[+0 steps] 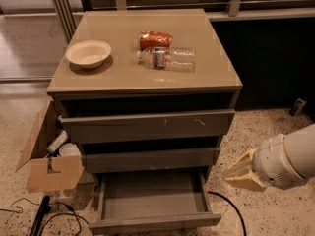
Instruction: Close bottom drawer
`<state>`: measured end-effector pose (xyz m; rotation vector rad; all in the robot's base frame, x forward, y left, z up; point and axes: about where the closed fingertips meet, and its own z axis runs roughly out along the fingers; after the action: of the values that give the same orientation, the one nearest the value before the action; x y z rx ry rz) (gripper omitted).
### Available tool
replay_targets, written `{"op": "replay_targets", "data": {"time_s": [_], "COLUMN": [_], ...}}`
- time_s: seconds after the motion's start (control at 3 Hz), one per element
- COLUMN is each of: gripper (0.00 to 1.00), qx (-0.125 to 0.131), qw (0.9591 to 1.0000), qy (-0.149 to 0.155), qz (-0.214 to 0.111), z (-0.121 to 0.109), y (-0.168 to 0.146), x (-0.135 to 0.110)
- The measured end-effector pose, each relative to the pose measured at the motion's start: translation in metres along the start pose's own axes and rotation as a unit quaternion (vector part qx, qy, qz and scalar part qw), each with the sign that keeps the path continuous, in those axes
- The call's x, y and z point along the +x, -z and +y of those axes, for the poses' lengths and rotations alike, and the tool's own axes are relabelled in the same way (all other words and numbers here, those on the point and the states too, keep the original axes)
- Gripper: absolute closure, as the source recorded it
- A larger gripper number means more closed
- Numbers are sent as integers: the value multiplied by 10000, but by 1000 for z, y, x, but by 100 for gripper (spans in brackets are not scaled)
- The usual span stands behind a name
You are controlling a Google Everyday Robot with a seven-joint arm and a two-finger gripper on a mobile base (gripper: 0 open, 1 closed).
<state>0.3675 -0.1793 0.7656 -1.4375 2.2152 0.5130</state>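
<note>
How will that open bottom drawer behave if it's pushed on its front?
The bottom drawer looks empty, so it is probably light and slides easily. Its front looks flat and stiff, so a push likely won't flex it, though an off-centre push might skew it. The gripper is to its right, not touching it.

Gripper (237, 173) — right of bottom drawer (152, 196)

Bowl (89, 53), can (155, 40), bottle (170, 58) on cabinet top (123, 77); box (49, 168) beside.

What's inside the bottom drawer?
The bottom drawer is pulled open and shows only its bare grey tray, with nothing visible in it. Its rear is covered by the middle drawer above. The gripper is to its right, apart from it.
</note>
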Motion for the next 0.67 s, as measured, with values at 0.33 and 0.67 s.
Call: {"op": "replay_targets", "data": {"time_s": [0.33,0.67], "gripper": [95,100], "qx": [37,37], "qw": [10000,10000], "qy": [-35,-35], "qz": [12,12], "z": [0,0], "y": [-7,-7], "x": [4,4]}}
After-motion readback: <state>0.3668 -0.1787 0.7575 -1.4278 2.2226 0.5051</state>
